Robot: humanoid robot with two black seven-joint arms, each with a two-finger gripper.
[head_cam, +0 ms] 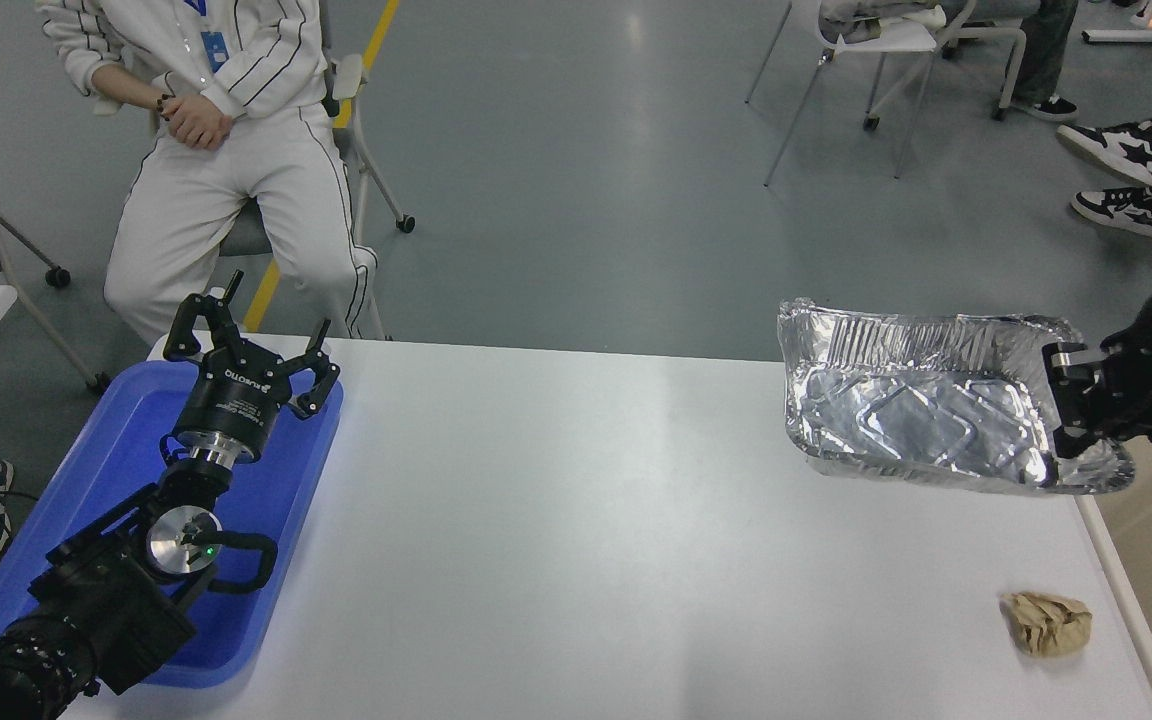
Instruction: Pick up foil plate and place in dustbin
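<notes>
From the head view, I have the right gripper [1064,420] coming in from the right edge, its black fingers [1058,372] pinched on the right-hand rim of the foil plate [921,410]. I see the plate lifted off the white table [576,540], tilted so its open face turns toward the camera, hanging over the table's far right corner. Its right end sticks out past the table edge, over the strip of the dustbin [1151,560] that shows along the right side of the picture. Only the bin's pale rim and part of its tan inside are in frame for me, so I cannot tell how far over the opening the plate really is.

Near the front right corner of the table, well apart from the plate, lies a small crumpled brown paper ball [1047,622], just beside the bin's rim.

My left arm is at the lower left, and the left gripper [248,345] hangs with its fingers spread wide over the far end of a flat blue tray [126,470], holding nothing. I cannot tell whether it touches the tray.

Beyond the far edge of the table a person in white clothes [226,150] sits on a chair, hands folded in the lap. At the top right I see another chair [881,45] and someone's black-and-white sneakers [1116,170] on the grey floor
</notes>
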